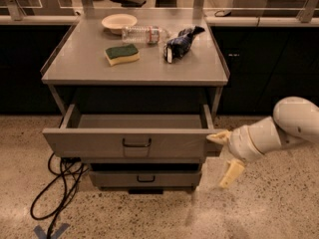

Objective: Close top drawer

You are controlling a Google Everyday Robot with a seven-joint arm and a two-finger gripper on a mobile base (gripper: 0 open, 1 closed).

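Top drawer [99,142] standing open under the table [75,71]: grey, flat front, dark handle at centre.
Gripper [225,156] at the front's right end, fingers spread wide, the upper one touching it. Sponge [122,54], bowl [118,21] and bottle [144,34] lie above; cables [52,183] on the floor at left.

Dim, warm yellowish light falls from above, brightest on the flat grey metal table top [149,66], while the cabinets behind sink to near black. The wide shallow grey metal top drawer [99,142] is shadowed inside. At its right front corner, the cream two-finger gripper [225,156], fingers spread, catches pale light.
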